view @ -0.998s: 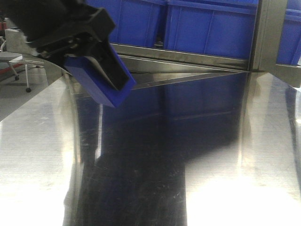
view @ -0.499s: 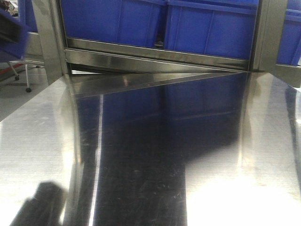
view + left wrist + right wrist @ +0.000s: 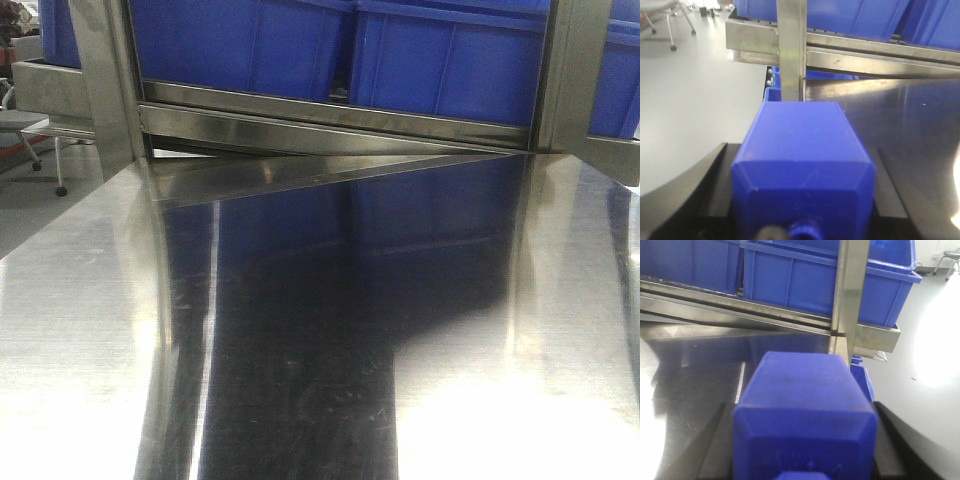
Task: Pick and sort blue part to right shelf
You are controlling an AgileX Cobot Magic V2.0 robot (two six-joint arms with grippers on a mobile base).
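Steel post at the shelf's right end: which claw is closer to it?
Right. The right claw, holding the blue part, faces that post just ahead; the left claw, holding a knobbed blue block, faces the opposite end's post.

Blue part (image 3: 805,405), sloped shoulders, clamped between jaws

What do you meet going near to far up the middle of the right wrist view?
Blue part → steel tabletop → shelf rail → blue bin.
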